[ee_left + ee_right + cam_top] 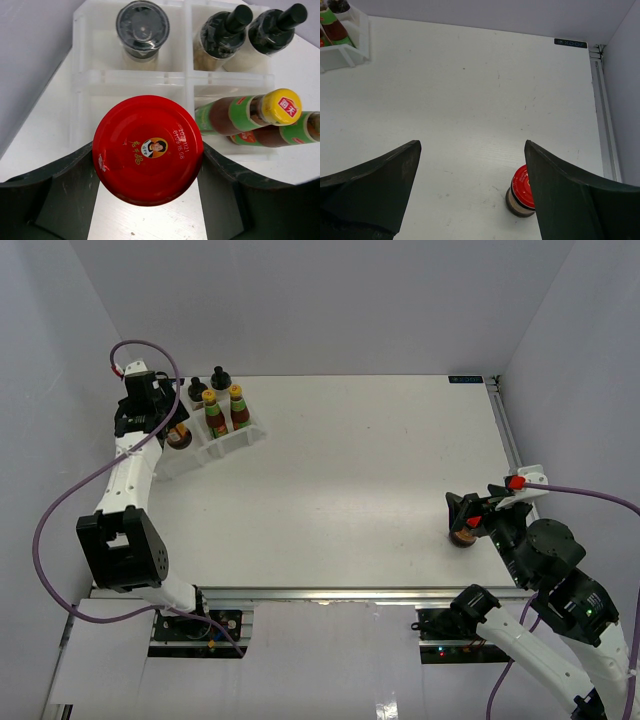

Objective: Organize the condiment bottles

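Red-lidded jar [148,145] sits clamped in the left gripper [148,152], seemingly above the tray's [135,77] near cell, with a dark-lidded jar [142,27] and two shakers [220,37] beyond, two yellow-capped bottles [235,114] to the right, while the right gripper [472,146] gapes wide, another red-lidded jar [520,187] by its right finger

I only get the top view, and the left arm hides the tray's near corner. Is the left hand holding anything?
Observer: Yes. The left hand is closed on a red-lidded jar, one finger on each side of the lid.
Operator: What sits behind that jar?
Observer: A dark-lidded jar stands alone in the tray compartment just beyond it.
Operator: Has the right hand gripped its jar?
Observer: No. The right hand is open, and the second red jar stands on the table ahead of it, partly hidden by one finger.
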Available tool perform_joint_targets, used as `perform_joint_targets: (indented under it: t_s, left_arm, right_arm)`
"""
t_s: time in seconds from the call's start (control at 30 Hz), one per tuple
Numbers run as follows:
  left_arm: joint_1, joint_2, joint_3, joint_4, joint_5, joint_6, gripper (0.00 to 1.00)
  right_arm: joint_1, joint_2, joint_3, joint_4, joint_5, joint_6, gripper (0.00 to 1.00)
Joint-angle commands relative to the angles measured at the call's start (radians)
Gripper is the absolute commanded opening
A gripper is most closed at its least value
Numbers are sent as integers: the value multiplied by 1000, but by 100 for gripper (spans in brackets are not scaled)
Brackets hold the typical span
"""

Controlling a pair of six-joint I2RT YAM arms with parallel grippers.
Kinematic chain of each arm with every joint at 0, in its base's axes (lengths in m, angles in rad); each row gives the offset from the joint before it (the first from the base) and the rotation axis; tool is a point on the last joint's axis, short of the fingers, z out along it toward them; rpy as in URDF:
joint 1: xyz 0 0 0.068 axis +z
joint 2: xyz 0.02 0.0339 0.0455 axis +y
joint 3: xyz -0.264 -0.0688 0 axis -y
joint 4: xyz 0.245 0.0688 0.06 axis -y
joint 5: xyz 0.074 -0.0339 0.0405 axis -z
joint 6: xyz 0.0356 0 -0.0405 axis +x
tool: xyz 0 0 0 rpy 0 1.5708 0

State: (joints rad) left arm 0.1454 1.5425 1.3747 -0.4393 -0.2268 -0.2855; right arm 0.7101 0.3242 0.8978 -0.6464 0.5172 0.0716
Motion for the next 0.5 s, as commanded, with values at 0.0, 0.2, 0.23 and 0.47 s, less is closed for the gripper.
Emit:
perform_joint_targets:
  t_s: [0.0,0.2,0.23,0.47]
  left_arm:
    - [-8,-24,-17,227,26,-27,0]
    - [-7,16,-58,306,5,-12,0]
    - [-7,20,-63,312,-1,-12,0]
    - [-7,55,-89,339,-16,-8,0]
  right_arm:
    - [5,-12,22,70,18,-26,90]
    - [5,-8,16,79,32,-43,90]
    - [5,-8,15,80,36,-44,90]
    - [5,-7,3,91,48,-54,90]
